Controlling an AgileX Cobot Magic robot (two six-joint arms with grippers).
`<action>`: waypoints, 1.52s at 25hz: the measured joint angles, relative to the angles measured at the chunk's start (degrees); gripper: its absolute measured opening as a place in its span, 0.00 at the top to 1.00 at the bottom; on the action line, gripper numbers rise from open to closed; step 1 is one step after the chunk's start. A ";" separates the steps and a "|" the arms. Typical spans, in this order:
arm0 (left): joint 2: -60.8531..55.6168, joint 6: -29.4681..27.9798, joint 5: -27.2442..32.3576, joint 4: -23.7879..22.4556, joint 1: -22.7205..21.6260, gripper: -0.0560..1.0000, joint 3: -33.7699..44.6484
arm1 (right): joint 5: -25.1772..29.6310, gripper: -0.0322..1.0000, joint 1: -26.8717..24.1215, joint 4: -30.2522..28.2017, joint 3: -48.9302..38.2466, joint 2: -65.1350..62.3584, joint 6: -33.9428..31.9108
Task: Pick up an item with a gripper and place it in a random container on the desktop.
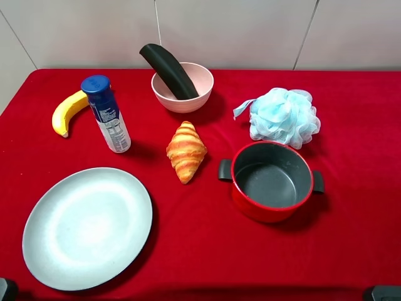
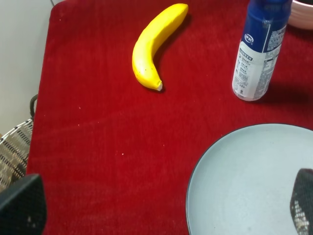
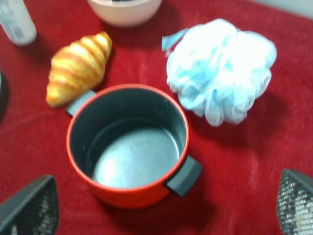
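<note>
Only the dark tips of my right gripper [image 3: 166,205] showed, spread wide and holding nothing above the red pot with black handles [image 3: 128,147], which sat empty. My left gripper [image 2: 161,205] also stood wide apart, empty, over the pale blue-grey plate [image 2: 244,186]. The long matte black toy zucchini [image 1: 168,69] leaned in the pale pink bowl [image 1: 191,97], one end jutting over its rim.
</note>
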State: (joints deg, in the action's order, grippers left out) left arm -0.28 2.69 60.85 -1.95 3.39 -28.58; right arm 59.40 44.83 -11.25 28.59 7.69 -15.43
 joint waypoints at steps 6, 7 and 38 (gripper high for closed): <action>0.00 0.00 0.00 0.00 0.00 0.01 0.00 | 0.19 0.30 -1.76 -1.43 0.00 -5.92 -1.12; 0.00 0.00 0.00 0.00 0.00 0.01 0.00 | 0.19 0.30 -2.55 -1.55 0.00 -6.90 -1.25; 0.00 0.00 0.00 0.00 0.00 0.01 0.00 | 0.49 0.30 -34.67 -1.18 0.00 -8.05 -1.24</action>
State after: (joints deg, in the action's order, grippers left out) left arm -0.28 2.69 60.85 -1.95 3.39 -28.58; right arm 59.90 10.16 -12.43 28.59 -0.36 -16.67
